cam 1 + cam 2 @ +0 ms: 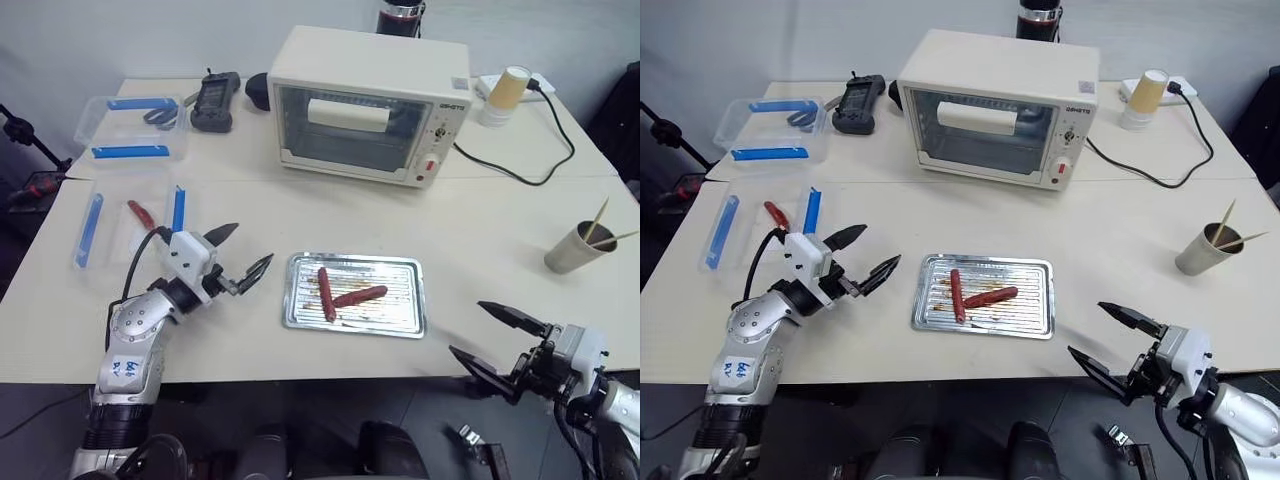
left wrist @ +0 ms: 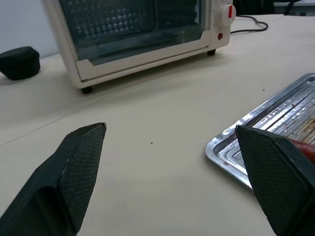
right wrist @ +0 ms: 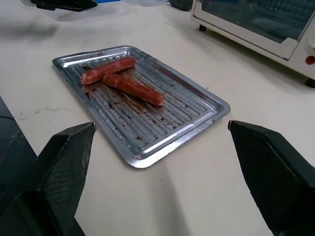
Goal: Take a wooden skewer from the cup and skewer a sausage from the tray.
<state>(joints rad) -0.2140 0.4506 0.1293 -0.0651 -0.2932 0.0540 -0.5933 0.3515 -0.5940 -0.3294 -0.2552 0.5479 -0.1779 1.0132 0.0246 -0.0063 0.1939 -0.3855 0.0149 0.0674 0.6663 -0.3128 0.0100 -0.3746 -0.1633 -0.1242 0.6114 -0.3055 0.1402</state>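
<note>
The shiny metal tray [image 1: 403,305] lies on the table near the front edge. Two reddish-brown sausages rest in it: one [image 1: 325,293] points away from me, and the other [image 1: 362,296] lies across, touching it. The grey-olive cup [image 1: 576,250] stands at the far right with two thin wooden skewers [image 1: 598,220] leaning out of it. My left gripper [image 1: 252,243] hovers open just left of the tray [image 2: 231,147], holding nothing. Open and empty too, my right gripper [image 1: 466,328] hangs off the table's front edge right of the tray [image 3: 197,110], well short of the cup.
A cream toaster oven [image 1: 370,105] stands behind the tray, its black cable [image 1: 520,172] running to the right. Two clear boxes with blue clips [image 1: 130,128] [image 1: 105,235] sit at the left. A tan-and-white cup [image 1: 508,95] stands at the back right and a black handheld device [image 1: 215,100] at the back left.
</note>
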